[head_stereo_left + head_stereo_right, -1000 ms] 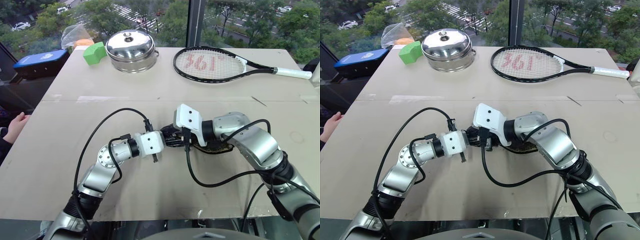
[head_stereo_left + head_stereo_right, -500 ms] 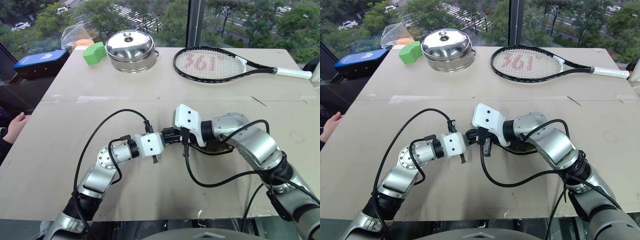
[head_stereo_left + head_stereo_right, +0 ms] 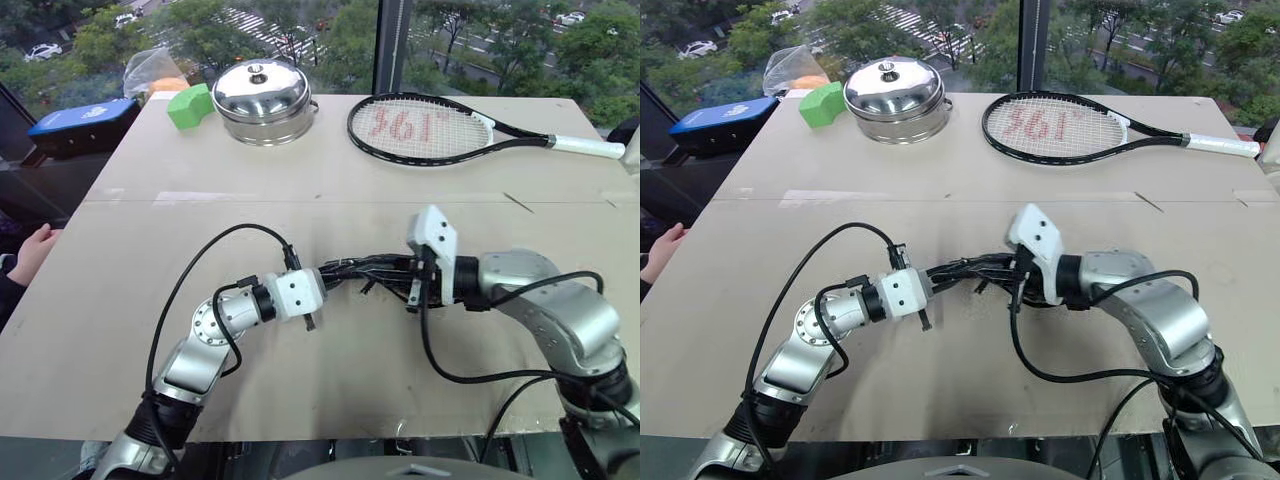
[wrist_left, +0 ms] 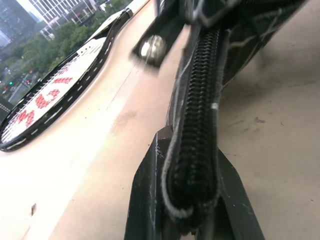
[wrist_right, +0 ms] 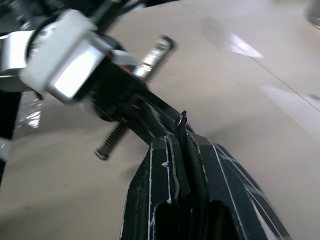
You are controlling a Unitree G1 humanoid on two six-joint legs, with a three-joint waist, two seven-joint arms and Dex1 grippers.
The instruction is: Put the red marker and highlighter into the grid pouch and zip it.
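From the head I see my left claw and right claw stretching the black grid-lined fabric pouch above the tabletop; wrist views show both clamped on its zipper edge.

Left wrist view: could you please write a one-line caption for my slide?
Left pincer shut on the pouch's zipper edge, racket lying on the table behind.

You see two silver, rounded metal arms with white block housings at the wrists, black cables looping along each, and a black two-fingered left end effector and right end effector.
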